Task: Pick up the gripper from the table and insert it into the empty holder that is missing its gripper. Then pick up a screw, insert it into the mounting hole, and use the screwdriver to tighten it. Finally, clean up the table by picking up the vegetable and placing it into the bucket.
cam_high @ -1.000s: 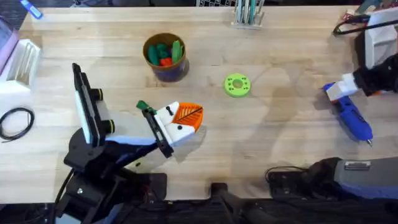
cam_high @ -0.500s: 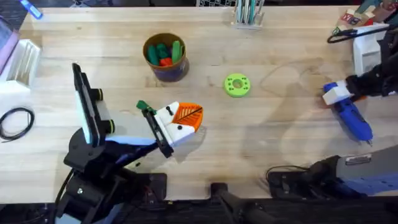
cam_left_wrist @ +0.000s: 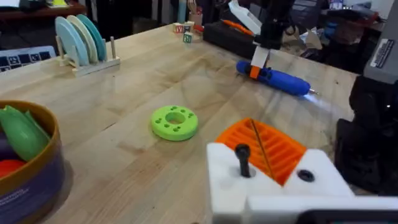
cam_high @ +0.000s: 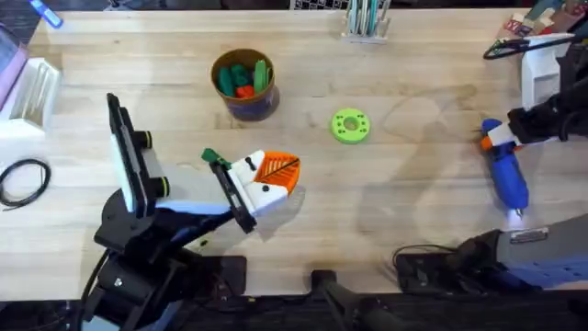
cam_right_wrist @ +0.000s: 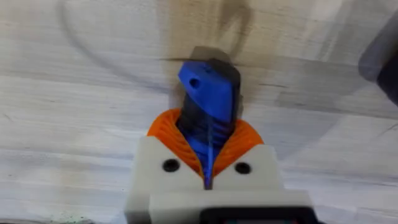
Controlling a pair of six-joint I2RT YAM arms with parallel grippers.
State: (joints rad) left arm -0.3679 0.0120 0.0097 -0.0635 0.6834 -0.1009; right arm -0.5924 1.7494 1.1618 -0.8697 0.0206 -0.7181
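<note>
Wooden table [cam_high: 413, 64] w/ green disc [cam_high: 350, 126] as landmark near centre. Left arm base sits well toward the lower-left of the disc; left gripper [cam_high: 262, 181], white w/ orange ribbed pads, is near the disc on that side, its pads together, screw [cam_left_wrist: 242, 159] standing in its white block. Bucket [cam_high: 244, 84] is just beyond the disc to the left, w/ green and red pieces in it. Screwdriver [cam_high: 506, 165] lies well right of the disc, tip toward the near edge. Right gripper [cam_high: 504, 137] is clamped on the screwdriver's rear end; orange pads [cam_right_wrist: 163, 127] hug the blue body.
</note>
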